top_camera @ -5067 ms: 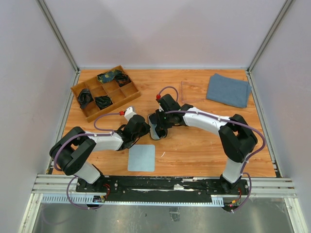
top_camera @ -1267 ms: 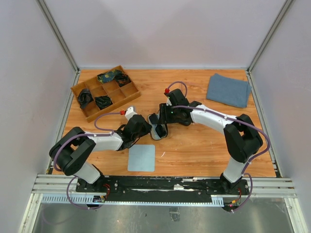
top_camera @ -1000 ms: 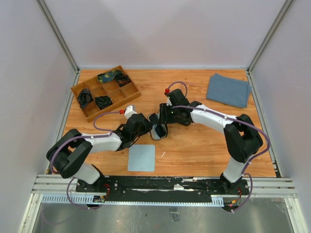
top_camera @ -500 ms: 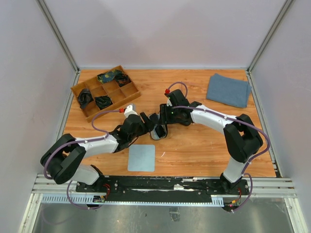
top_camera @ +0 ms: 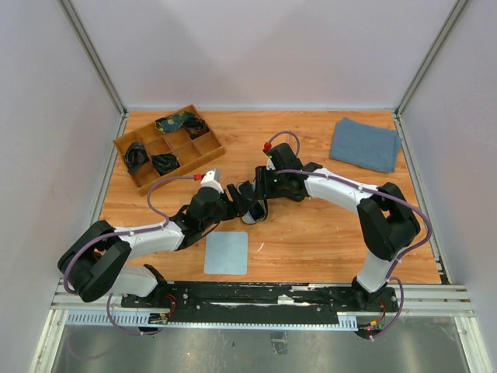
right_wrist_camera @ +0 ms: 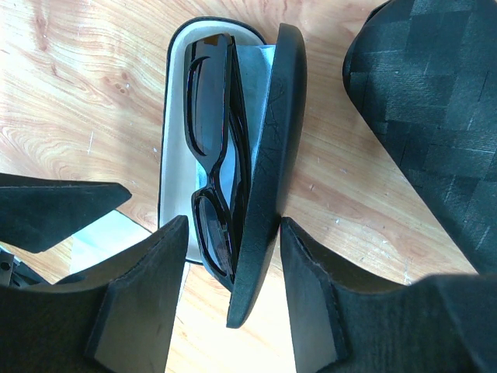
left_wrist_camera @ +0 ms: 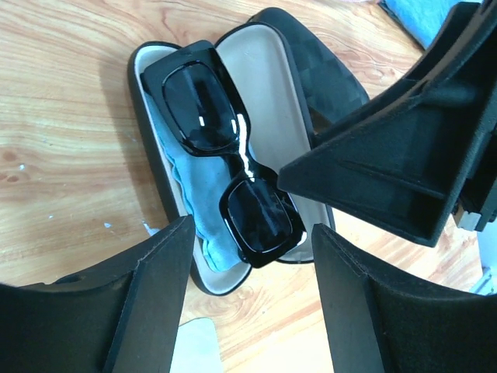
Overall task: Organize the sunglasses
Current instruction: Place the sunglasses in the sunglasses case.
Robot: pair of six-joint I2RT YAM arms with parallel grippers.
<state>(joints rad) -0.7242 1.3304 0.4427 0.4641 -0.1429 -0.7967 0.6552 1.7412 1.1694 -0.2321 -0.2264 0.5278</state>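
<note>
Plainly, the left claw (left_wrist_camera: pixel 248 233) is seen with its fingers spread apart and nothing caught between them. Just ahead of it, framed by the two fingers, the black sunglasses (left_wrist_camera: pixel 233 167) are laid inside an open black case (left_wrist_camera: pixel 264 78), on a light blue cloth (left_wrist_camera: pixel 190 210) tucked beneath them. One lens is placed close to the fingertips, the other farther out from the claw. The case is rested on the wooden table (top_camera: pixel 311 233).

The right claw (right_wrist_camera: pixel 233 225) is set at the same case from the opposite side. The raised lid (right_wrist_camera: pixel 268 155) is found between its two fingers, close against one of them, while the near end of the sunglasses is seen beside the other. Whether the lid is actually squeezed cannot be told.

Well behind the left claw and to its left, a wooden divided tray (top_camera: pixel 183 171) is set. A small blue square cloth (top_camera: pixel 227 252) is laid near the same claw, on the side toward the robot's base. A folded blue towel (top_camera: pixel 365 144) is placed well behind the right claw.
</note>
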